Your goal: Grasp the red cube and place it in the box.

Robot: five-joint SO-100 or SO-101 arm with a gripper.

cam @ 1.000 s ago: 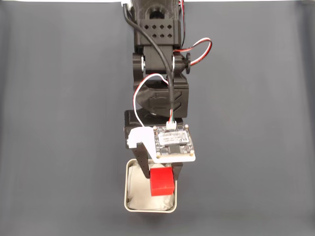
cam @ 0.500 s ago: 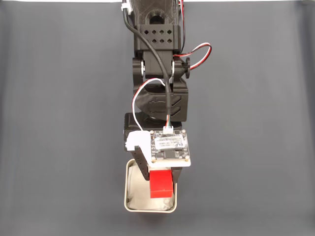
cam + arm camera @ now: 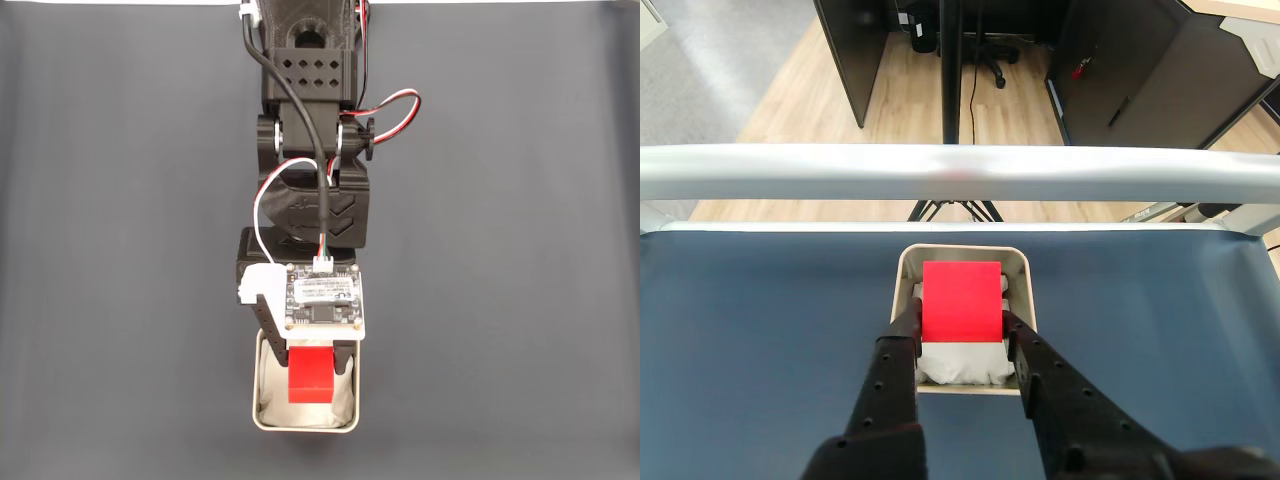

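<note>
- Red cube (image 3: 311,374) sat clamped between my gripper (image 3: 960,322) fingers, directly over the box (image 3: 262,415) and its white lining.
- Over the last second I had swung it leftward, centring it.
- I judged release was next.

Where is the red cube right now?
The red cube sits between the fingers of the gripper, over the box near the table's far edge in the wrist view, and bottom centre in the fixed view.
</note>
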